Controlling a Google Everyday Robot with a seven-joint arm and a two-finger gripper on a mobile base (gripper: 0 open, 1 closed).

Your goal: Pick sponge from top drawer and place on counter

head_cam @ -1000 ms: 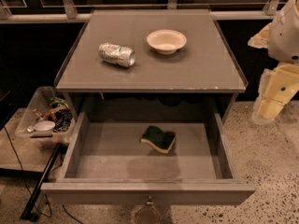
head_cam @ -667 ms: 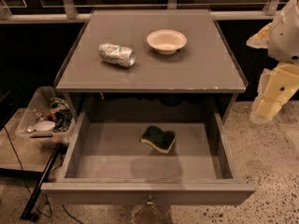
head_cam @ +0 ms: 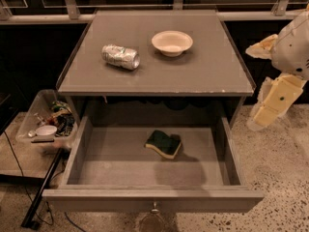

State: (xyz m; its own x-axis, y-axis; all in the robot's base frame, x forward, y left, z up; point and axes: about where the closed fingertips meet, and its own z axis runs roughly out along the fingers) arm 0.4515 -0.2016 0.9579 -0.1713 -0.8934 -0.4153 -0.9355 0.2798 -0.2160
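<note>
The sponge, dark green on top with a yellow base, lies flat in the middle of the open top drawer, a little right of centre. The drawer is pulled fully out, with its metal pull at the front. The counter above it holds a crushed silver can and a cream bowl. My gripper hangs at the right edge of the view, outside the cabinet, beside the drawer's right wall and well apart from the sponge. It holds nothing that I can see.
A clear plastic bin of clutter with a white cup stands on the floor left of the drawer. A black rod leans by the drawer's left front corner. Speckled floor lies to the right. Dark windows run along the back.
</note>
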